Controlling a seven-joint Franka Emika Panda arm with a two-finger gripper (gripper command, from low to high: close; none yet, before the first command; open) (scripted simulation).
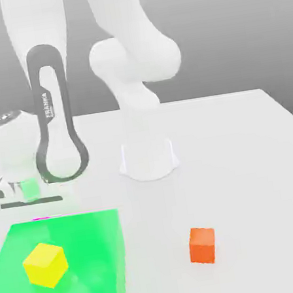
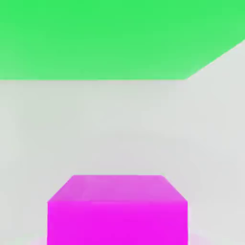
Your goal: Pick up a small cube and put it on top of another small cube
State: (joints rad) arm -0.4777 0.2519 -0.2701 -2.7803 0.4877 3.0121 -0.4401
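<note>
The arm is bent low over the table (image 1: 240, 135) at the exterior view's left, its hand down behind the far edge of a big translucent green block (image 1: 68, 266), and the gripper (image 1: 31, 205) is right at table level there. The jaws are closed, and from the hand view the pink cube (image 2: 117, 210) sits square and close under the camera, so I judge they are clamped on it, though the grip itself is hidden. In the exterior view that cube shows as no more than a thin pink sliver just over the green block's far rim. A yellow cube (image 1: 45, 264) is seen through or on the green block, I cannot tell which, and an orange cube (image 1: 203, 244) lies well apart on the bare table toward the exterior view's right. So the step in hand looks like the grasp, just made, with the lift not yet begun. The next move calls for a straight lift clear of the green block's edge, then a carry over to whichever cube serves as the base, then a level, centred set-down before letting go, since a small cube leaves little room for error
</note>
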